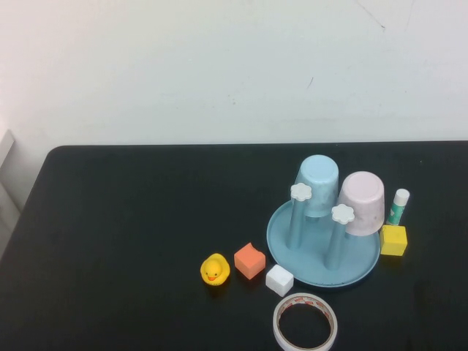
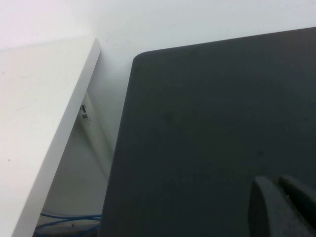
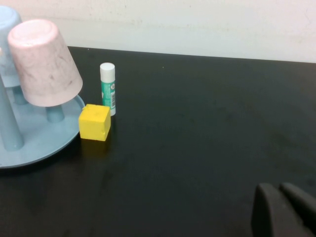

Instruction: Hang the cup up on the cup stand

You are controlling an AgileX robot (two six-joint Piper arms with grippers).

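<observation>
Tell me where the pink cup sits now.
The pink cup hangs upside down on the cup stand, table's right side, beside the blue cup, near the yellow block.

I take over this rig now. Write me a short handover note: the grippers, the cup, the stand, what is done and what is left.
Left gripper: shut, holding nothing, over bare table near its left edge.
Right gripper: shut, holding nothing, over bare table to the right of the stand.
Pink cup: upside down on a rear peg of the cup stand, beside the light blue cup, also upside down on a peg.
Done: the cup appears hung.
Left: seemingly nothing; two front pegs stay free.
</observation>
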